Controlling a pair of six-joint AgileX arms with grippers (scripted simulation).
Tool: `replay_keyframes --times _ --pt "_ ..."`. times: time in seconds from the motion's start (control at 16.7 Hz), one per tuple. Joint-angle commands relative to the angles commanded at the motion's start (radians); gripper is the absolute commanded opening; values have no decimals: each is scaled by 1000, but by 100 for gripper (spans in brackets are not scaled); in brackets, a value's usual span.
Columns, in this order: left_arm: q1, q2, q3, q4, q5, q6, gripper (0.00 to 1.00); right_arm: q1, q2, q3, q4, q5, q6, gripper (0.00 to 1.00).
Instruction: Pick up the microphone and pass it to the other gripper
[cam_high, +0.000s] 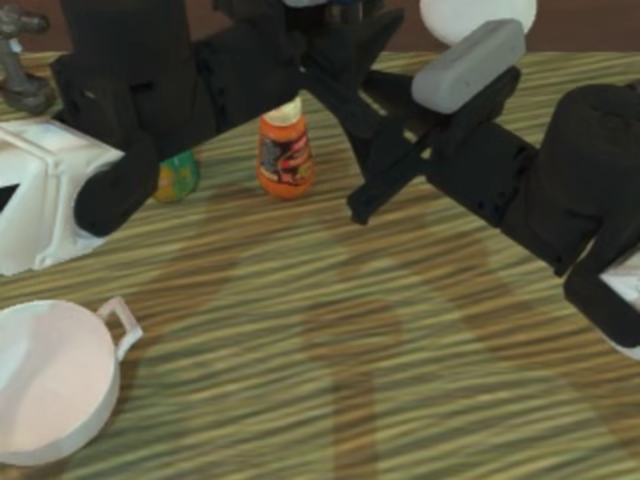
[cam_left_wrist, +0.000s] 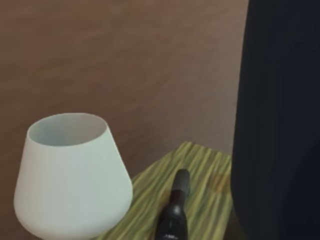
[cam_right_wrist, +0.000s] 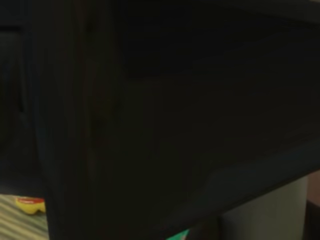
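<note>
While both hands' states cannot be told, the striped straw-green table (cam_high: 400, 380) meets a brown wall (cam_left_wrist: 125, 65).

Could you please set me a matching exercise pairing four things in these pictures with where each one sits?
Things:
1. bottle
2. pot
3. grey block
4. green can

Places, top view:
a. near left corner of the table
b. mounted on the right arm
c. standing at the far middle of the table
d. partly hidden beside the left arm

Pairs: 1-c, 2-a, 3-b, 4-d
</note>
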Motion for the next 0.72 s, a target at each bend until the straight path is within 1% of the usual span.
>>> replay_keyframes --times 0.72 --pt "0 0 0 0 0 0 0 0 0 0 0 0 0 98"
